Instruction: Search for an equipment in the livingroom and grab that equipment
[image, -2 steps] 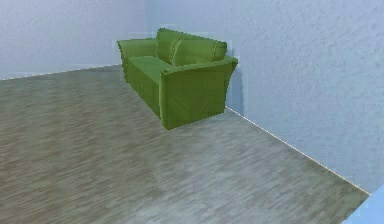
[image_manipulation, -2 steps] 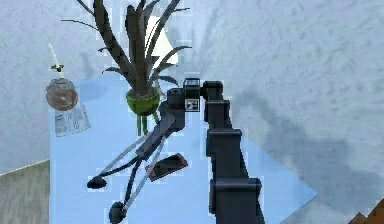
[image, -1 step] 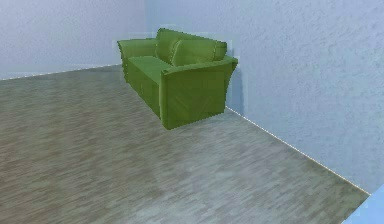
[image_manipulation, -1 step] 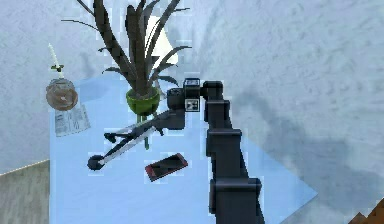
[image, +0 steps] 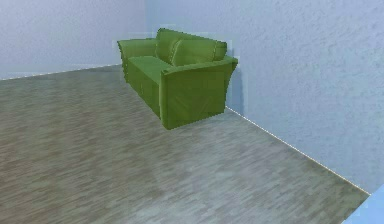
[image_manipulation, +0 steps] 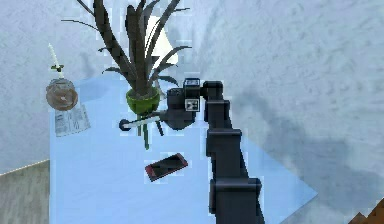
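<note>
One gripper (image_manipulation: 150, 126): it sits at the far end of the dark square-barred arm (image_manipulation: 232, 160), out over the pale blue desk (image_manipulation: 100, 185). I cannot tell whether it is spread or pressed together, nor whether it holds anything.
Equipment: I cannot tell which of the small things on the desk it is.
Plant: a bare-branched, spiky-leaved houseplant in a round green pot (image_manipulation: 143, 98) stands towards the back of the desk, just beside the gripper.
Flat thing: a dark, red-edged slab (image_manipulation: 165, 166) lies on the desk, left of the arm.
Round thing: a brown bowl-like vessel (image_manipulation: 62, 95) stands near the desk's left side, with a white slip of paper (image_manipulation: 72, 122) just in front of it.
Sofa: a green two-seat fabric sofa (image: 178, 75) stands in the corner against pale blue walls, on a grey-brown plank floor (image: 100, 150).
</note>
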